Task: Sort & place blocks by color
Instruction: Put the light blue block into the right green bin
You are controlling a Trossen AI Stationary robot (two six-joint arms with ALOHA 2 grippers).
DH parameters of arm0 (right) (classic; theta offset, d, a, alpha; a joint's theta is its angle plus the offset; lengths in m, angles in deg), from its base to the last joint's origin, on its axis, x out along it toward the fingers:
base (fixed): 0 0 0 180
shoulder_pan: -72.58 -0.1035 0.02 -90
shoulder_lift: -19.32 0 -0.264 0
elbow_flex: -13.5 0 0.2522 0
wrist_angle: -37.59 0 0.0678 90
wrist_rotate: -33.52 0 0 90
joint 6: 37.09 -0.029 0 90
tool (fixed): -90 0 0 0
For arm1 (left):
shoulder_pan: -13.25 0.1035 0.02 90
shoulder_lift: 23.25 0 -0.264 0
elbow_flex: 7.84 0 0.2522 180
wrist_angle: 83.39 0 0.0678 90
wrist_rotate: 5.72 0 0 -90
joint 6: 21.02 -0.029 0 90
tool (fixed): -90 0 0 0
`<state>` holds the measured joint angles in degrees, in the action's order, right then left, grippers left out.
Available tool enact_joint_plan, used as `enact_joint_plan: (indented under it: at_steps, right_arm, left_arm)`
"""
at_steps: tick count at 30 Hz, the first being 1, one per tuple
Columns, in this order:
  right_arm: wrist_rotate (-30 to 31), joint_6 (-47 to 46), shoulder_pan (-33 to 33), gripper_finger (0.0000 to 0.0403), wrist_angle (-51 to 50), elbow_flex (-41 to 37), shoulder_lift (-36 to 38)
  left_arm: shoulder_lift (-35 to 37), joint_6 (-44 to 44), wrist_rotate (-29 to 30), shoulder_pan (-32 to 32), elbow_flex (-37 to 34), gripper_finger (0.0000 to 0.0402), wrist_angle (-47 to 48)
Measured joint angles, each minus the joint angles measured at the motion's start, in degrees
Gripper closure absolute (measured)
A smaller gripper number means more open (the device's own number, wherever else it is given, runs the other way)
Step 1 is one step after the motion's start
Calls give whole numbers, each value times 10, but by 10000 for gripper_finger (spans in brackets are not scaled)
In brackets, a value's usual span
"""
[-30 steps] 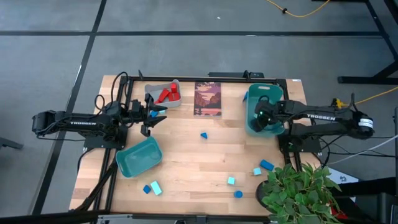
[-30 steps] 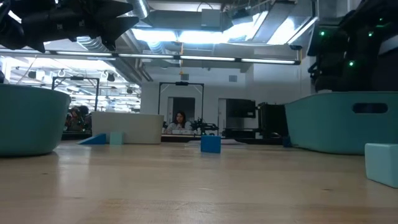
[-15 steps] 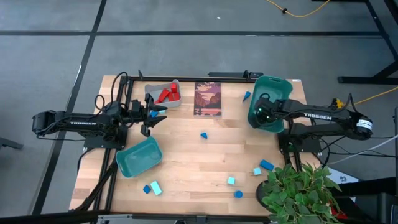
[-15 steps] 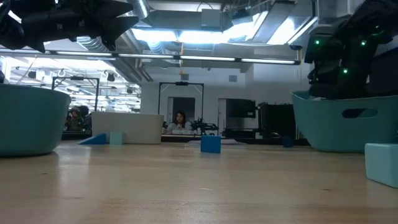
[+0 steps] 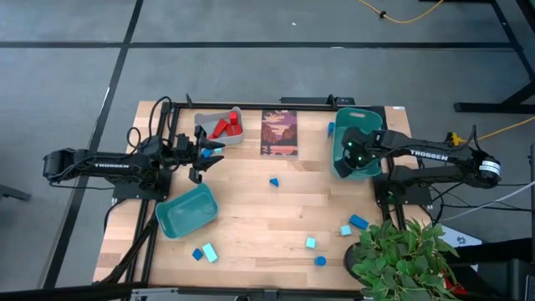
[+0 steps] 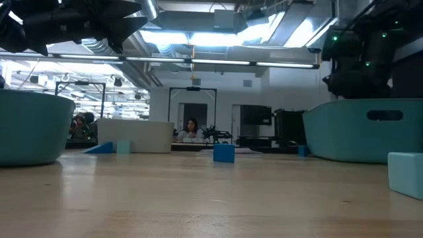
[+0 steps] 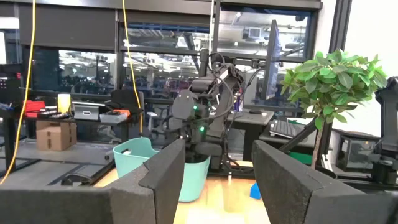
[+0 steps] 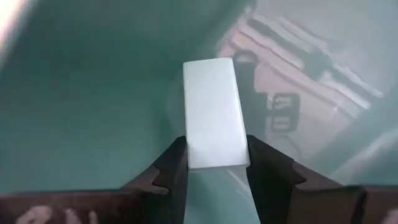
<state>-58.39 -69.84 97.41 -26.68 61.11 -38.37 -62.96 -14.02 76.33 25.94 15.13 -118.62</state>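
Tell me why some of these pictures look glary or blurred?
Low view: bright ceiling lights glare, and the dark arms above show as silhouettes. Right wrist view: the pale block held in the right tool is washed out, and the teal bin around it is soft. Left wrist view: the left tool's fingers are soft, close up.

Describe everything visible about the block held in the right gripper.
The pale cyan block is a short rectangular bar with flat, smooth faces, plastic by its look. The right gripper pinches its near end between two dark fingers, so most of its length juts out past the tips. It hangs inside the teal bin at the table's far right corner, with teal wall behind it. Nothing else appears to touch it.
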Motion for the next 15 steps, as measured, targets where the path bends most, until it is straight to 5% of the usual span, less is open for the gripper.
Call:
enact_joint_plan:
  at_steps: [15]
  right_arm:
    - [69,48,97,273,-107,134,-53]
  left_arm:
    - [0,0,0,0,0,221,-1]
